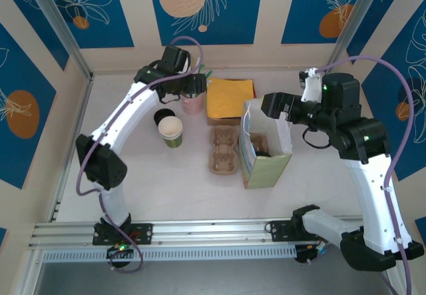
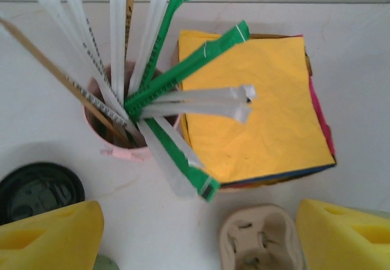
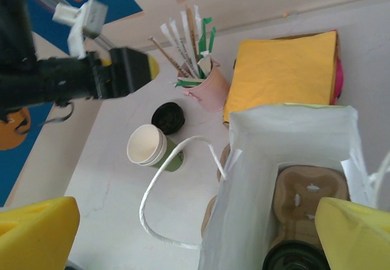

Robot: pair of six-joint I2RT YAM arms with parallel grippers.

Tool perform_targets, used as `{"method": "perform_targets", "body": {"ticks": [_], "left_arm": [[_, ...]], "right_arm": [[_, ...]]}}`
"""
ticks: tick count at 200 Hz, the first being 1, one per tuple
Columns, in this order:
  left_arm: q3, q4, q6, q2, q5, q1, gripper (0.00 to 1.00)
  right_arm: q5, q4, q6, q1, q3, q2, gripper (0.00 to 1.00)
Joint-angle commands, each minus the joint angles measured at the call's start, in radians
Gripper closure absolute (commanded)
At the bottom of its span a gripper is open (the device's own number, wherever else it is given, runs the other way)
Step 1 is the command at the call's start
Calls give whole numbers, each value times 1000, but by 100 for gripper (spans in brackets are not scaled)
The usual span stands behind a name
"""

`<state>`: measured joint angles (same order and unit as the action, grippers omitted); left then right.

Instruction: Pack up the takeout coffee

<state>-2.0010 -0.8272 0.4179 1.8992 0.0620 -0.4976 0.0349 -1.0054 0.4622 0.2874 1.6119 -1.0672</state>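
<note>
The coffee point(image 3: 295, 259) stands inside the paper bag point(image 3: 256, 160), set low in a cardboard carrier point(image 3: 311, 194). Only its round black lid shows; the cup's body is hidden. The right gripper point(image 3: 198, 233) hangs over the bag's mouth with its jaws spread wide, gripping nothing. Whether it touches the bag's rim I cannot tell. Well to the left of the bag and farther back, the left gripper point(image 2: 198, 236) is spread wide and empty above a pink cup of straws point(image 2: 122, 139).
</note>
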Motion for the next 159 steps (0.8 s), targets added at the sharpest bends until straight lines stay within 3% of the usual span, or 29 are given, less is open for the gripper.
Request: {"method": "perform_targets", "body": {"ticks": [1,27,42,62,111,159], "left_arm": [[-123,-69,-76,89,22,18,25],[-213,-65,-100,172,-3,36,30],[-255,-61,-96,213,-42,53,41],[-286,-39,-136,257,-81,59,48],[-286,22,-222,302,-124,58,47],[-302,66,-261,341,-69,58,45]], "right_arm": [[55,30,28,2,-9,-19,1],[32,40,58,12,-12,-37,1],[27,43,52,13,-9,-57,1],[14,15,43,15,30,-92,1],[2,19,44,14,47,-126,1],[6,19,56,6,49,-144,1]]}}
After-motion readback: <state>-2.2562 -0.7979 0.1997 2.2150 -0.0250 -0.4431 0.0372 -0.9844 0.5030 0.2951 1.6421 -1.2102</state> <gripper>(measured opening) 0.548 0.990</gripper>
